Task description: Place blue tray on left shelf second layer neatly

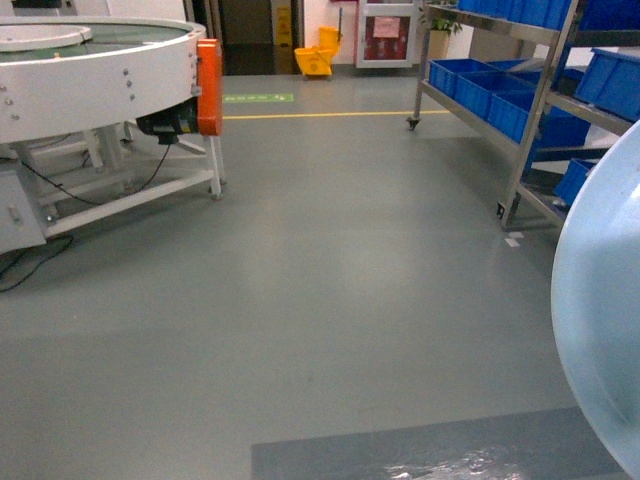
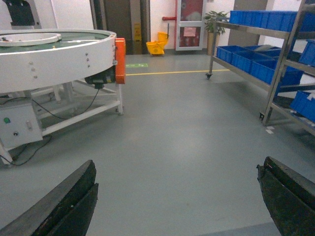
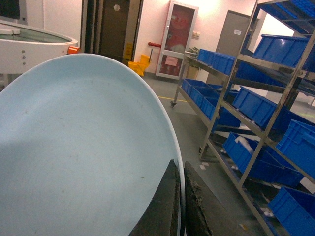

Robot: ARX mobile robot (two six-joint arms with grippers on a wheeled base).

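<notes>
The blue tray (image 3: 83,147), a pale light-blue smooth dish, fills the left of the right wrist view, standing on edge. My right gripper (image 3: 180,164) is shut on its rim, one finger on each face. In the head view the tray (image 1: 605,300) shows only as a curved pale slab at the right edge, off the floor. The stainless-steel shelf rack (image 1: 540,110) stands at the right, some way ahead, its tiers (image 3: 229,73) loaded with dark-blue crates; I cannot tell which tier is the left shelf second layer. My left gripper (image 2: 176,164) hangs open and empty over the floor.
A white round conveyor table (image 1: 90,70) with an orange end box (image 1: 208,85) stands at the left, cables trailing beneath. A yellow mop bucket (image 1: 318,58) sits by the far wall. Grey floor with a yellow line (image 1: 330,114) lies between table and rack (image 2: 281,59).
</notes>
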